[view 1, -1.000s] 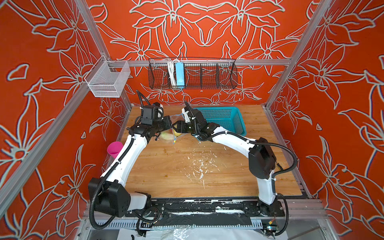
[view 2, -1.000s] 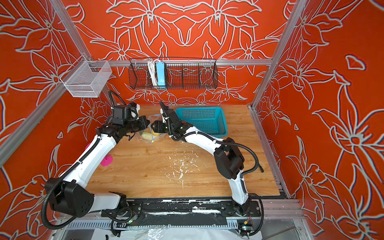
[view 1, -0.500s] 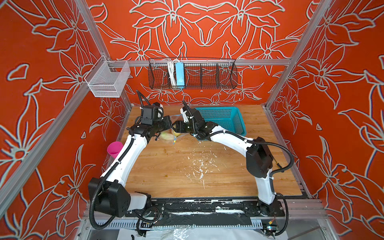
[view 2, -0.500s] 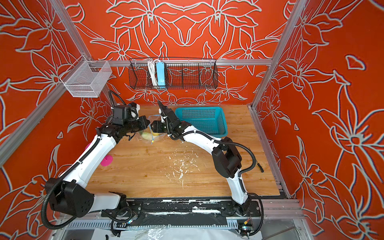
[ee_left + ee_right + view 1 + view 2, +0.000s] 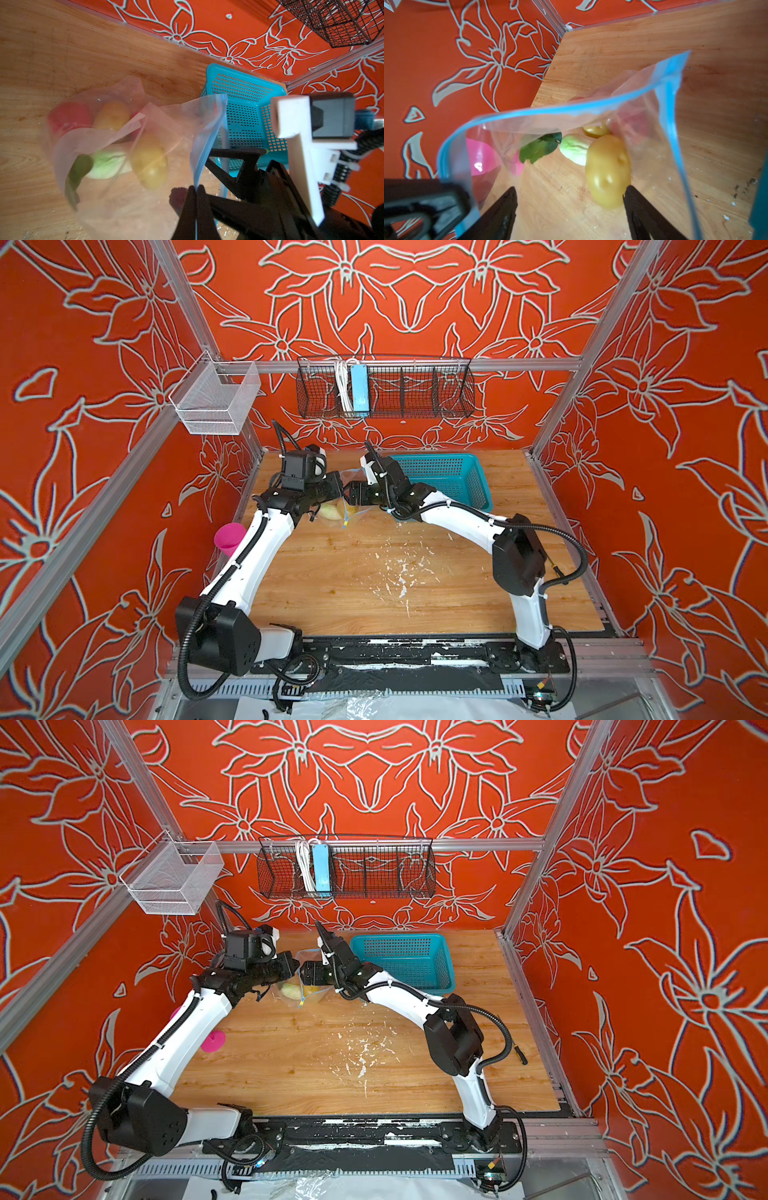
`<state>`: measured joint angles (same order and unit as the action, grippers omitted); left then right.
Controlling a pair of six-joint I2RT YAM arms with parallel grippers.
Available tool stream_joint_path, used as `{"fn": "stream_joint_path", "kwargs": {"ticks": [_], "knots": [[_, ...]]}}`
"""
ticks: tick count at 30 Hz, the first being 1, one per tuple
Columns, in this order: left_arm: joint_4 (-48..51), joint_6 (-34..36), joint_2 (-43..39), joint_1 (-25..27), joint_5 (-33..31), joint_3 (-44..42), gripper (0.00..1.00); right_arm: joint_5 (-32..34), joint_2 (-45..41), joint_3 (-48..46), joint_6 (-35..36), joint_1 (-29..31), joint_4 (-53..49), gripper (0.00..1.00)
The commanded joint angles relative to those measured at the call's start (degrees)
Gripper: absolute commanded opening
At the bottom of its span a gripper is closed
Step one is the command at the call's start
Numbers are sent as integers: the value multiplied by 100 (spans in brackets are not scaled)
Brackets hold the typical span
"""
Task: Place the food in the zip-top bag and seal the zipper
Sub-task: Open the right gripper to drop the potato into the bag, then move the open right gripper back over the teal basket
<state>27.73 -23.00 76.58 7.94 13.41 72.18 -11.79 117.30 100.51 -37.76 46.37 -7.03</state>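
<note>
Gaping at mouth, zip-top bag (image 5: 176,124) is held near basket (image 5: 449,477) at back of worktop (image 5: 353,585), food (image 5: 149,164) inside — zipper (image 5: 204,145) strip clamped in left hand (image 5: 196,191). Right hand (image 5: 569,190) jaws spread, nothing gripped. Risk judged: single pinch slipped under food's weight — contents spilled, zipper left unsealed.

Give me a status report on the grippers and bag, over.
Left gripper shut on the zip-top bag at its zipper. Right gripper open at the mouth. Potato and leafy green inside; zipper unsealed. Teal basket close by the right gripper.
</note>
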Motion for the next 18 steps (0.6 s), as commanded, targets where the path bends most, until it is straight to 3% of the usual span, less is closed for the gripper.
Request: {"fn": "stream_joint_path", "kwargs": {"ticks": [1, 16, 18], "knots": [[-57, -20, -117, 32, 22, -20, 0, 18, -226, -44, -53, 58, 103, 83], [-57, -13, -121, 32, -8, -29, 0, 9, -553, -271, 31, 61, 164, 90], [-57, -11, -116, 32, -9, -29, 0, 10, -623, -332, 32, 58, 201, 98]]}}
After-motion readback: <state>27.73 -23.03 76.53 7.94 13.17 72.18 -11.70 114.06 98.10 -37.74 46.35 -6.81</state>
